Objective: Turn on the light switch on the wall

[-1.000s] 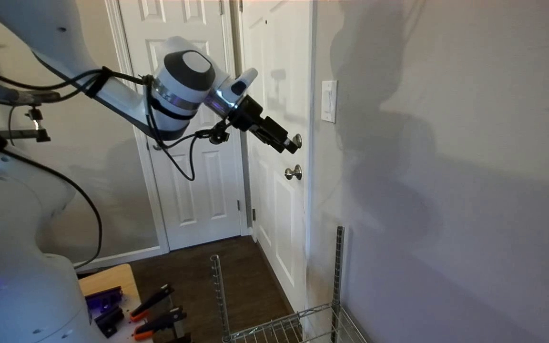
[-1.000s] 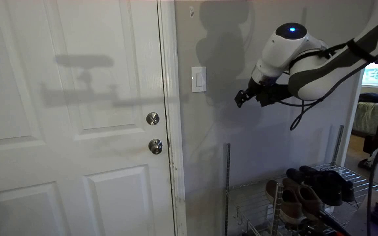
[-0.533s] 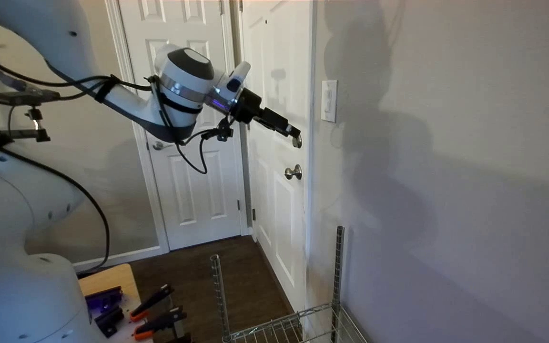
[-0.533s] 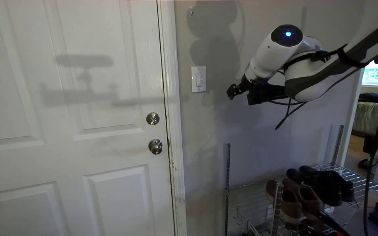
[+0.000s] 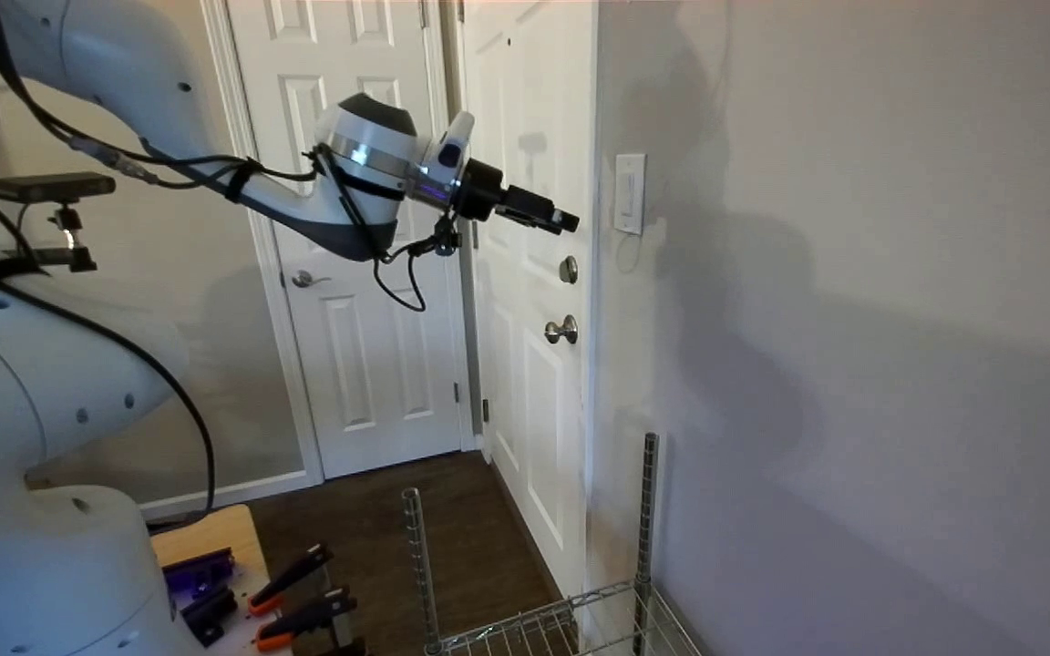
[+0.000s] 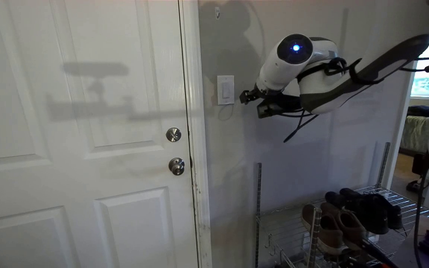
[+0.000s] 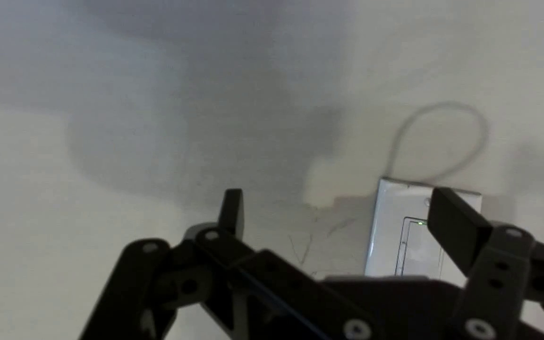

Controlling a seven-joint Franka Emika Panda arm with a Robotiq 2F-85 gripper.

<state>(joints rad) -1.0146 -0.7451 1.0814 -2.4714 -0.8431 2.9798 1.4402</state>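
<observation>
The light switch (image 5: 630, 193) is a white upright plate with a flat paddle, on the grey-white wall (image 5: 908, 228) beside the door frame. It also shows in an exterior view (image 6: 225, 90). In the wrist view the switch (image 7: 387, 236) is at lower right with a tiny green light; my right finger covers part of it and the gripper body hides its lower part. My gripper (image 7: 341, 217) is open and empty, its fingers wide apart. In both exterior views the gripper (image 5: 567, 222) (image 6: 250, 97) is near the switch's height, apart from the plate.
A white door (image 6: 125, 160) with a deadbolt (image 6: 173, 134) and a round knob (image 6: 176, 166) stands beside the switch. Below is a wire shelf (image 5: 534, 629) with upright posts and shoes (image 6: 348, 223). Clamps (image 5: 306, 620) sit on the small table by the arm's base.
My gripper has risen and moved closer to the light switch, going left in an exterior view. The arm's shadow on the wall shifted with it. The switch and shelf have not moved.
</observation>
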